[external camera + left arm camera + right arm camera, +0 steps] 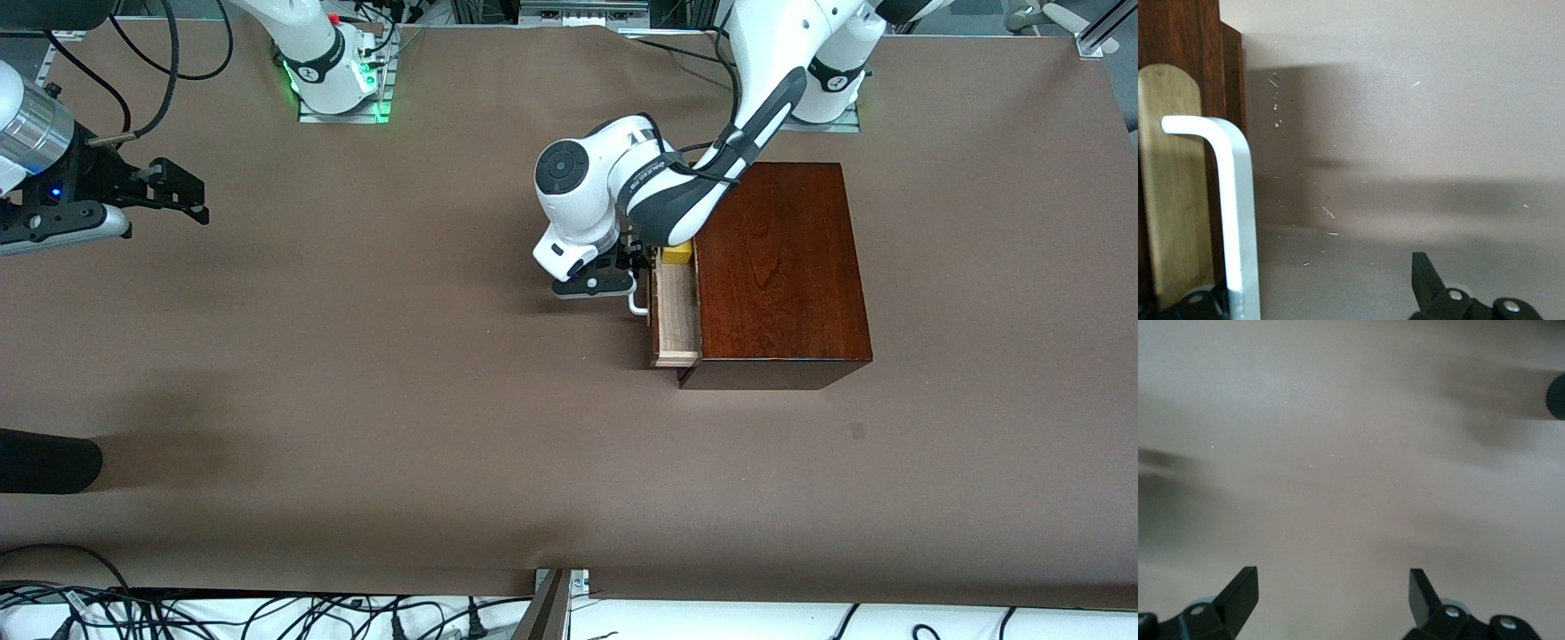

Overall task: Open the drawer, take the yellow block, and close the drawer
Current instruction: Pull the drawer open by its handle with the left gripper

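The drawer (676, 313) of the mahogany box (778, 267) is pulled partly out toward the right arm's end of the table, showing its pale wood lining. The yellow block (677, 255) lies in the drawer at the end farther from the front camera, partly hidden by the left arm. The left gripper (631, 265) is low at the drawer's white handle (637, 307) and open. In the left wrist view the handle (1238, 200) stands between the spread fingers (1425, 275), close to the one that is mostly hidden. The right gripper (188, 197) is open and empty, waiting at the right arm's end of the table.
A dark rounded object (44, 462) pokes in at the table's edge near the right arm's end and also shows in the right wrist view (1557, 397). Brown cloth (400, 373) covers the table. Cables lie along the edge nearest the front camera.
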Motion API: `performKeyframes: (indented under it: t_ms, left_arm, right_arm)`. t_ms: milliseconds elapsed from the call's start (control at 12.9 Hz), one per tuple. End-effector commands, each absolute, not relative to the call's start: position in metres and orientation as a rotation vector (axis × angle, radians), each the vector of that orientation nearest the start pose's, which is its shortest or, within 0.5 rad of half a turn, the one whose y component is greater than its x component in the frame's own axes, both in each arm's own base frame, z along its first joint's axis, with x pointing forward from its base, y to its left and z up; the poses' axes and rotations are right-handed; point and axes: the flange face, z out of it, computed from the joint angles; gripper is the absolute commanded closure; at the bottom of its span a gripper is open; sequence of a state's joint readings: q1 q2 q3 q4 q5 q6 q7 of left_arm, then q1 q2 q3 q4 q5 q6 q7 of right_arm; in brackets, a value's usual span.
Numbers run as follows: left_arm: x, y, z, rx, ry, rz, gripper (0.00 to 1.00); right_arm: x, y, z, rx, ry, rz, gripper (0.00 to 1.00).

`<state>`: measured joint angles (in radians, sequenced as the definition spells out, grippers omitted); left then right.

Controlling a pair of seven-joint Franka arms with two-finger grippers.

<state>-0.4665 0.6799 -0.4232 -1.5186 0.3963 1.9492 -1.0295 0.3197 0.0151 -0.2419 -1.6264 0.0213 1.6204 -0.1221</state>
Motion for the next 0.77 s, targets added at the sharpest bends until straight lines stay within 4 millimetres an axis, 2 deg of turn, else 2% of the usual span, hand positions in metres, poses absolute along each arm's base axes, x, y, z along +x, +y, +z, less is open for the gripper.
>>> performKeyframes:
  t_ms: [0, 232, 542, 697]
  left_arm:
    - [0.480, -0.543, 0.273, -3.117, -0.060, 0.049, 0.00]
    - [0.465, -0.565, 0.262, -3.117, -0.009, 0.050, 0.00]
    - [0.457, -0.571, 0.254, -3.098, 0.021, 0.039, 0.00]
    - [0.453, -0.572, 0.243, -3.067, 0.048, 0.012, 0.00]
  right_arm:
    - [0.555, 0.048, 0.602, -3.113, -0.296, 0.035, 0.00]
    - [0.555, 0.048, 0.602, -3.113, -0.296, 0.035, 0.00]
    - [0.555, 0.048, 0.602, -3.113, -0.296, 0.035, 0.00]
    - [0.555, 0.048, 0.602, -3.113, -0.296, 0.035, 0.00]
